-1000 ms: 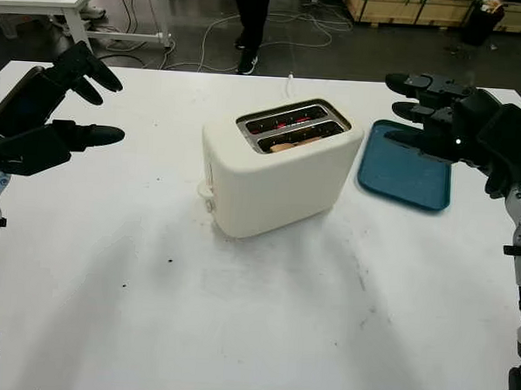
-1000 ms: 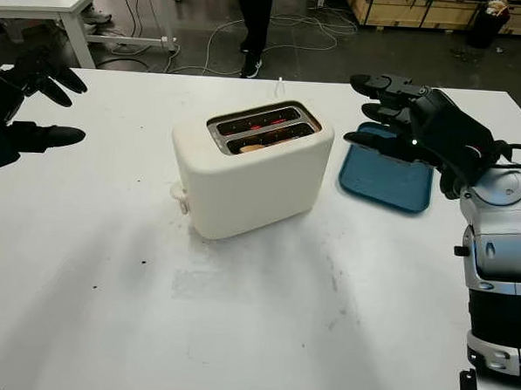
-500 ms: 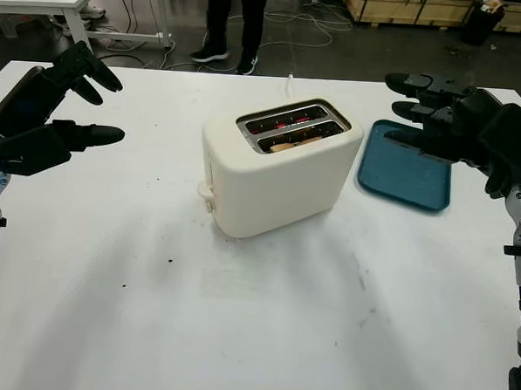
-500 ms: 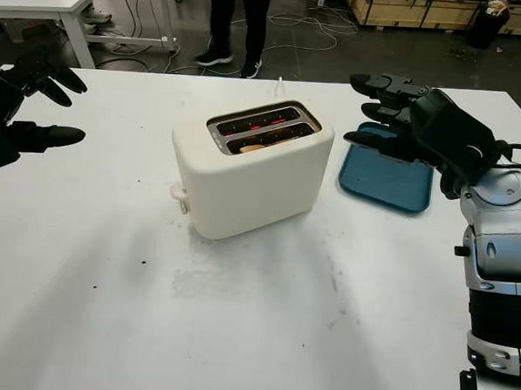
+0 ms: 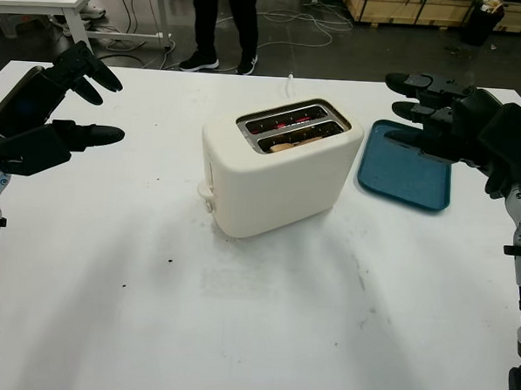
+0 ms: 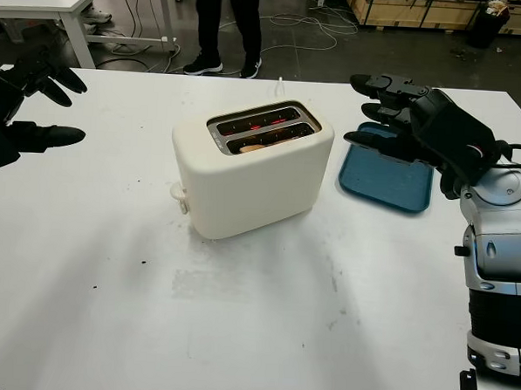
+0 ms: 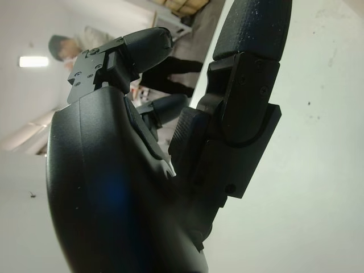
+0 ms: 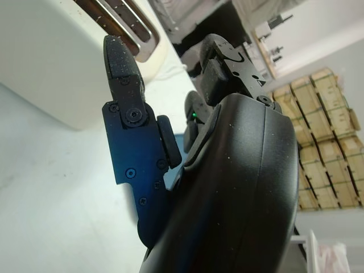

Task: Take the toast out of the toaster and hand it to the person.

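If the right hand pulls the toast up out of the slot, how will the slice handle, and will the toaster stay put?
The toast sits low in the near slot, little edge exposed, so a pinch may slip or crumble it. The far slot glows red: it is probably hot and stiff. The toaster stands free on the table, so it may shift or tip. Right hand is open and left hand is mostly closed.

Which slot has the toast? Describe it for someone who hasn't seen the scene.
On the white table the cream toaster stands in the middle, left of the blue tray. It has two top slots; the toast sits low in the nearer one, a pale tan edge, while the farther slot glows red.
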`<state>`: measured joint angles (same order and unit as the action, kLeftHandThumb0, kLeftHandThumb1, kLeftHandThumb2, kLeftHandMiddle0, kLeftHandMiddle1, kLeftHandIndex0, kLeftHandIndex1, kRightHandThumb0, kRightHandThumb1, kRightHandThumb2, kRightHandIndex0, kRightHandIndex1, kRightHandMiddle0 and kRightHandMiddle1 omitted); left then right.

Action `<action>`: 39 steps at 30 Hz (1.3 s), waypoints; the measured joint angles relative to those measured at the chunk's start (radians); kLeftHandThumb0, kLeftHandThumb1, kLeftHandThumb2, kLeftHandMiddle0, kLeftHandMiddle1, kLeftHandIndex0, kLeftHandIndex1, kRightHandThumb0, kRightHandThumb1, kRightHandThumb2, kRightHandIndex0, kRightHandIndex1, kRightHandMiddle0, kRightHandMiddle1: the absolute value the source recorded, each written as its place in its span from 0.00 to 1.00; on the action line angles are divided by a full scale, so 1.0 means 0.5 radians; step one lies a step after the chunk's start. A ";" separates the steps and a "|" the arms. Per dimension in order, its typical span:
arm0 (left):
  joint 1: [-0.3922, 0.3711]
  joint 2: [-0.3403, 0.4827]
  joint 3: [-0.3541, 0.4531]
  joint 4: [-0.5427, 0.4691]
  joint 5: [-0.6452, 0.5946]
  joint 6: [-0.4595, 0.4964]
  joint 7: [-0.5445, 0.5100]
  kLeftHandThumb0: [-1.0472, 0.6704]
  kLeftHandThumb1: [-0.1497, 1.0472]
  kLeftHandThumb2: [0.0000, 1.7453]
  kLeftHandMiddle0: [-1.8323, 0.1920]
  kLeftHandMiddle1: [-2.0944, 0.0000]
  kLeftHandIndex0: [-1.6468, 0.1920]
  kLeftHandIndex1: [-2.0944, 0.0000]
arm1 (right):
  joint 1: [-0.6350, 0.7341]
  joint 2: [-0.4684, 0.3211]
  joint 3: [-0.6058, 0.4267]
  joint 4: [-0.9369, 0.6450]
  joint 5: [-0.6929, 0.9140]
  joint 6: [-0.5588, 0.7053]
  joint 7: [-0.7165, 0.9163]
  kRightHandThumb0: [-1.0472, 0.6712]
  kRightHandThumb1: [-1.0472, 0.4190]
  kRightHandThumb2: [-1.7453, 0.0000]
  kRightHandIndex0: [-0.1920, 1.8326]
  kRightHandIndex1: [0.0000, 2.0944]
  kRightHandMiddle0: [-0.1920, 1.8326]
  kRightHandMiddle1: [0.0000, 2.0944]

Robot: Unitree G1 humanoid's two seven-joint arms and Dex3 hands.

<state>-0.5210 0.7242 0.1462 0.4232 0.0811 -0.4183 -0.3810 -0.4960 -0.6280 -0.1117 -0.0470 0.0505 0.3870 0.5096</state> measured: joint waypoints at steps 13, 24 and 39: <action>0.001 0.000 0.000 0.000 0.000 0.000 0.000 0.00 0.89 0.14 0.91 0.20 0.90 0.25 | 0.000 0.000 0.000 -0.021 0.003 0.029 -0.013 0.32 0.09 0.98 0.19 0.15 0.26 0.00; 0.001 0.000 0.000 -0.001 0.000 0.000 0.000 0.00 0.89 0.13 0.91 0.20 0.90 0.25 | 0.000 0.000 0.000 -0.022 0.000 0.028 -0.014 0.33 0.09 0.98 0.18 0.15 0.26 0.00; 0.001 -0.001 0.000 0.000 -0.001 0.000 0.000 0.00 0.89 0.13 0.91 0.19 0.90 0.25 | 0.000 0.000 0.000 -0.033 0.002 0.035 -0.017 0.34 0.09 0.98 0.18 0.17 0.26 0.00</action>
<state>-0.5203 0.7235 0.1463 0.4229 0.0809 -0.4182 -0.3809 -0.4960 -0.6279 -0.1117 -0.0633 0.0517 0.4044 0.5013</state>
